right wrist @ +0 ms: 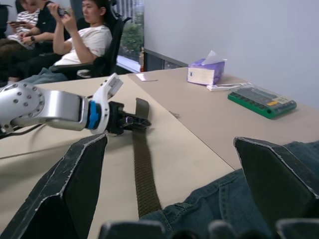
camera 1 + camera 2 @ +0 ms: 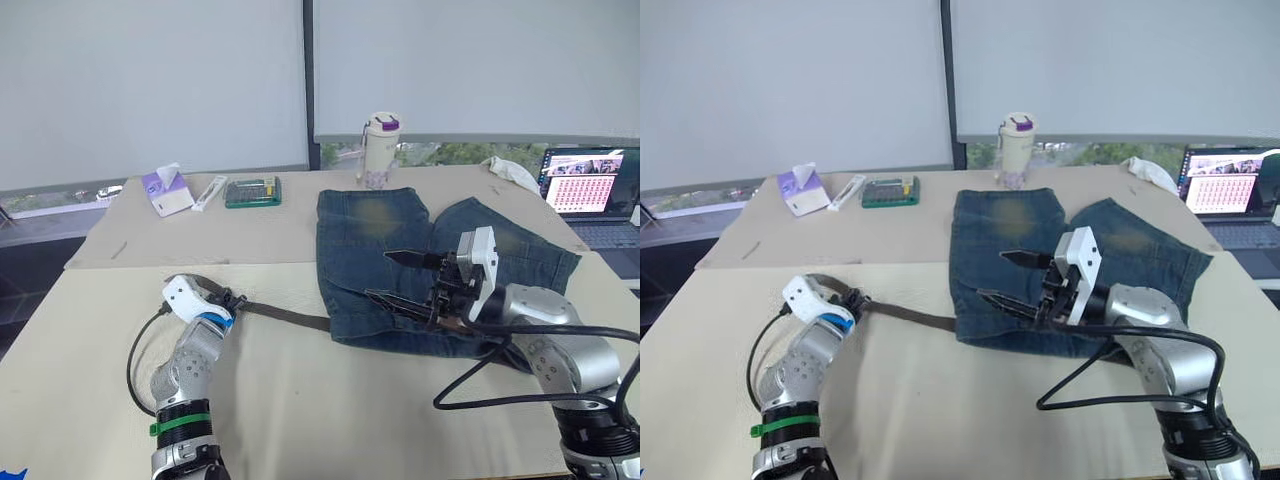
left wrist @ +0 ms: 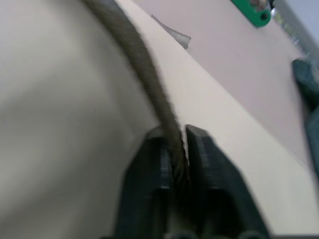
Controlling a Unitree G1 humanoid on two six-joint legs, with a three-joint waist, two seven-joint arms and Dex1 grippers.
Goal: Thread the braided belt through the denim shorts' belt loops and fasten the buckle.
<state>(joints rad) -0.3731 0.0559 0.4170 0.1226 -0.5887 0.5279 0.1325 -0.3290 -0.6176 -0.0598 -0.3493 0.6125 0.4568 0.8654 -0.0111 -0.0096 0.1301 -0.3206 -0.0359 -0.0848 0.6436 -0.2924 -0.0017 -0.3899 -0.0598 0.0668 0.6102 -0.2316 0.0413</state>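
Left eye view shows a wide beige table [image 2: 300,400] with a second, tan table pushed against its far edge. Lying flat on the beige table, toward the robot's right, are the denim shorts [image 2: 370,260], faded blue with yellowish patches on the legs; the legs point away from the robot and the waistband lies nearest it. A braided belt [image 2: 285,316], dark brown, runs across the table from the left edge of the waistband toward the robot's left, with its far end curling just past the left gripper. The left gripper [image 2: 226,301] has its two black fingers pinched tight on the belt; in the left wrist view the strap sits squeezed between them. The right gripper [image 2: 1012,279] hovers over the shorts near the waistband, its fingers spread wide and holding nothing. On the far table sit a laptop [image 2: 590,190] at the robot's right, a white bottle with a purple lid [image 2: 379,150], a green box [image 2: 252,191] and a purple tissue pack [image 2: 166,190]. People sit on chairs [image 1: 60,35] in the right wrist view's background.
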